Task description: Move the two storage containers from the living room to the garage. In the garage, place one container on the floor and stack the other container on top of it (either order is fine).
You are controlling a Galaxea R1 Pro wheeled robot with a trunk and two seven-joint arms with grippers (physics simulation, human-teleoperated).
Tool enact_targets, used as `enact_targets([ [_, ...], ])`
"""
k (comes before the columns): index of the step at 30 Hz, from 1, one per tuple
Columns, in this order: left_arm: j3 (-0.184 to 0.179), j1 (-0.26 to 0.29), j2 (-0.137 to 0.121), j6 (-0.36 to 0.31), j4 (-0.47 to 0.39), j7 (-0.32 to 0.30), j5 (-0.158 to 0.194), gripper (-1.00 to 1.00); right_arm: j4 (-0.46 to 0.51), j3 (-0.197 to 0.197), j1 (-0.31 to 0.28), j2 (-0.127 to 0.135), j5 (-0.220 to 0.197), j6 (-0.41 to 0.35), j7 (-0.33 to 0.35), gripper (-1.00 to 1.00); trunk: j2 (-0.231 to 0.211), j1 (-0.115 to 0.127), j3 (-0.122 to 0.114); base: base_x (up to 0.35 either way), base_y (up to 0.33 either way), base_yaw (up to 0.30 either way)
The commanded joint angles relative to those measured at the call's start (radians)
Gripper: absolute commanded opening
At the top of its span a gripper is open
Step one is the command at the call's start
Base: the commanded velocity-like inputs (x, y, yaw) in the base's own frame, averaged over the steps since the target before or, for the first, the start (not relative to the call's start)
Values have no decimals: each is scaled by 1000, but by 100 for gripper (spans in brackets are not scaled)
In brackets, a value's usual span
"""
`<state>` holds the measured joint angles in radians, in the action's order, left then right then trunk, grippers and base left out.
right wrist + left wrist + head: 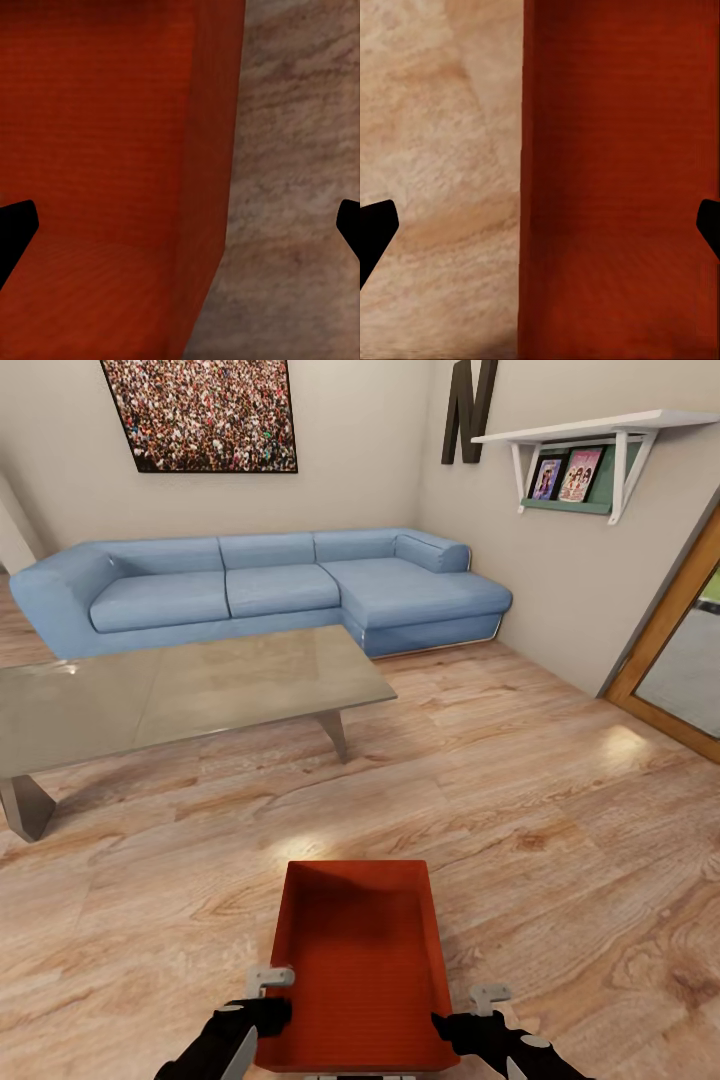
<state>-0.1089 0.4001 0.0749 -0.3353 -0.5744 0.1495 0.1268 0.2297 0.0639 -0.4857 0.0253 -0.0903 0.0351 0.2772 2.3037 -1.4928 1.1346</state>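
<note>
Low before me over the wood-plank floor [560, 830], I carry the red-orange storage container [355, 960] with my left hand [262, 1012] and right hand [462, 1028] each straddling a side wall, whether clamped I cannot tell, so a jolt might drop it.

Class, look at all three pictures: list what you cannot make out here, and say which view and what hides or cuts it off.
- Head view: the left gripper and right gripper sit at its side walls; whether the jaws press the walls is unclear.
- Head view: the shelf pictures are too small to read.
- Head view: the sofa base is partly hidden behind the coffee table.
</note>
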Motion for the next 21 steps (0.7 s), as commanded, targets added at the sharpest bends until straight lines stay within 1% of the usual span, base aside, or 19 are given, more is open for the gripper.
enact_targets([
  [1,-6,1,-4,-26,-4,0,10,100,-1,7,-1,1,-9,3,2,100,0,0,1,0,0,0],
  [2,-5,1,-7,-39,-7,-6,10,100,-1,7,-1,1,-9,3,2,100,0,0,1,0,0,0],
  [6,-3,2,-11,-57,-11,-15,11,100,-1,7,-1,1,-9,3,2,100,0,0,1,0,0,0],
  [21,-2,6,-17,-60,-13,-18,10,100,-1,7,-1,1,-9,4,0,100,0,0,1,0,0,0],
])
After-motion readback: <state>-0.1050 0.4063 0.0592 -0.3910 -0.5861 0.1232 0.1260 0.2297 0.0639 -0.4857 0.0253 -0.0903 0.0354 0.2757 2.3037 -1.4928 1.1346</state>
